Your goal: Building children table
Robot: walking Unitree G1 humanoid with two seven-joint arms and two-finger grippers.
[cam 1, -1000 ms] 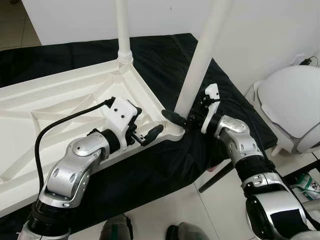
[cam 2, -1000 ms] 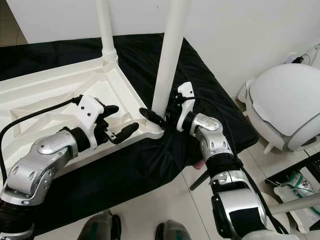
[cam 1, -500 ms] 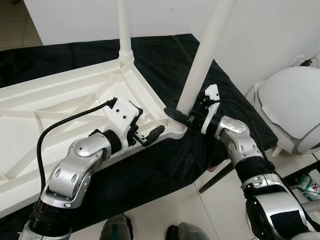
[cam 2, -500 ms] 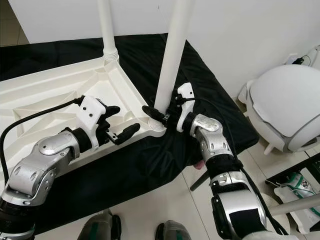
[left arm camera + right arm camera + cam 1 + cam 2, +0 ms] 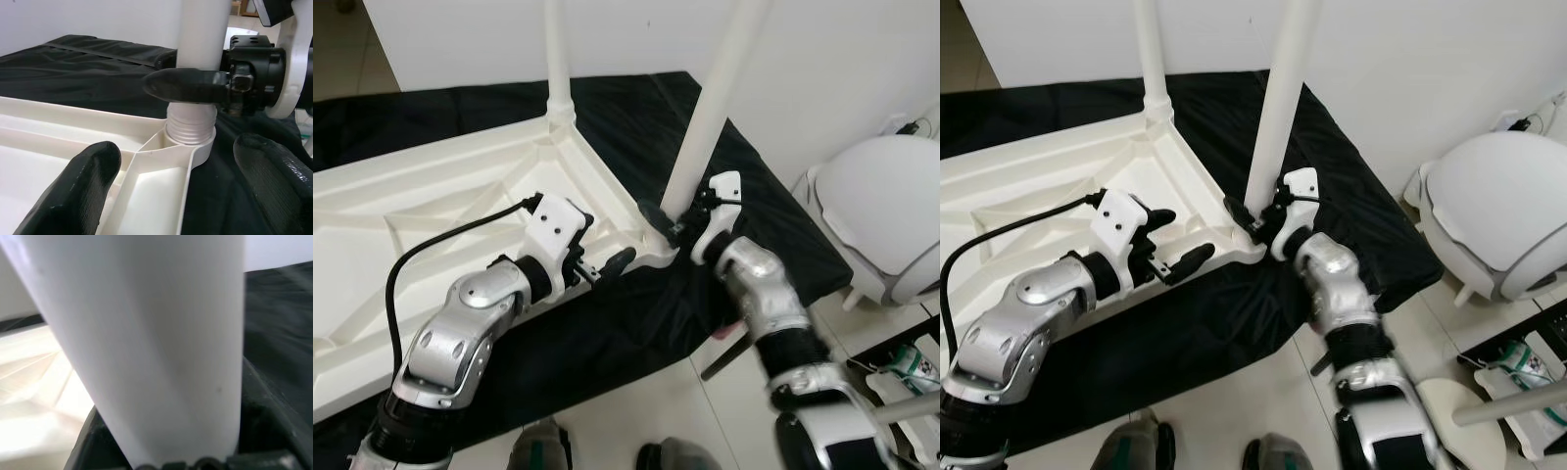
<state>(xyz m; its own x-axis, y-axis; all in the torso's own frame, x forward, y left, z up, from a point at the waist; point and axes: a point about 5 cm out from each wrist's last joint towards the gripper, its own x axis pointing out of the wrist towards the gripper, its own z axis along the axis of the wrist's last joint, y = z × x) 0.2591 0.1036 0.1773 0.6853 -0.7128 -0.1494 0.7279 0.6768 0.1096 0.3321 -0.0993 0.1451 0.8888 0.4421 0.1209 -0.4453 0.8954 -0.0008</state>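
The white plastic table top (image 5: 431, 196) lies upside down on a black cloth (image 5: 636, 117). Two white legs stand upright at its right-hand corners, one far (image 5: 555, 59) and one near (image 5: 705, 127). My right gripper (image 5: 664, 217) is shut on the near leg just above its threaded end (image 5: 190, 128), which sits in the corner socket. In the right wrist view this leg (image 5: 156, 333) stands close between the jaws. My left gripper (image 5: 1178, 240) is open beside the table top's front rim, a little left of that corner, holding nothing. Its fingers (image 5: 83, 191) straddle the rim.
A rounded white plastic thing (image 5: 891, 215) stands on the floor at the right by the white wall. A dark rod (image 5: 729, 352) sticks out from under the cloth near my right forearm. My feet (image 5: 543, 450) are on the tiled floor just before the cloth.
My right forearm has swung in toward me while its gripper stays shut on the near leg. The left gripper has hardly moved. The whole picture has shifted slightly.
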